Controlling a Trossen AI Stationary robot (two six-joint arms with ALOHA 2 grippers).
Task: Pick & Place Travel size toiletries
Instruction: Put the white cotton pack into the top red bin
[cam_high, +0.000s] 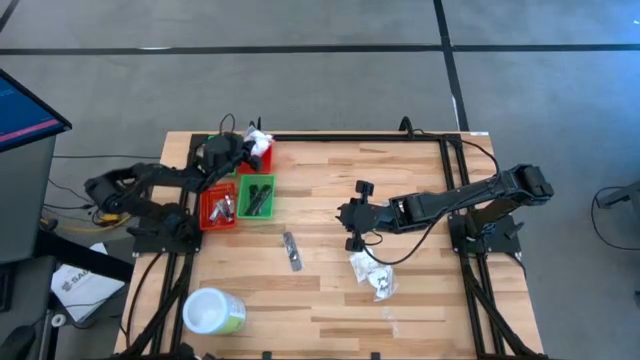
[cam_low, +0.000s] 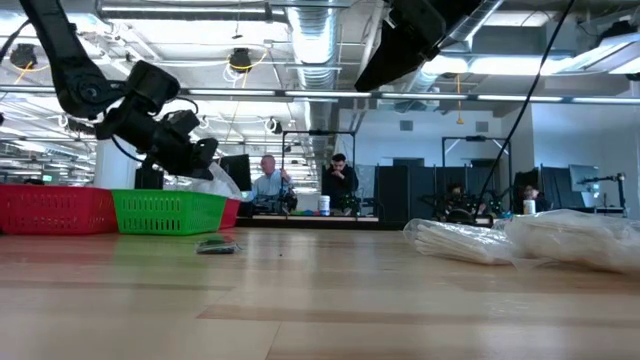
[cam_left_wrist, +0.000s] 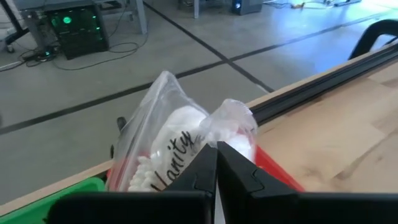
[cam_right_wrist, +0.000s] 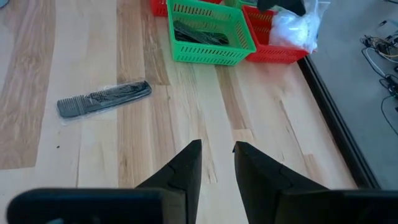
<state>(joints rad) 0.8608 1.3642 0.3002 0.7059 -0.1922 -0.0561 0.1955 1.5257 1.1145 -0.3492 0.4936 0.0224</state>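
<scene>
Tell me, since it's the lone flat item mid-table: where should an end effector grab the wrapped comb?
Probably from straight above, across the comb's narrow width near its middle. It lies flat on the table, long and thin, with bare wood on both long sides, so fingers could straddle it there. The right end effector is open and nearest.

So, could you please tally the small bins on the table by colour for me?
Red bins: 2, one near the table's left edge and one at its far edge
Green bins: 2, one beside the nearer red one and one behind it, partly hidden
Total: 4
</scene>
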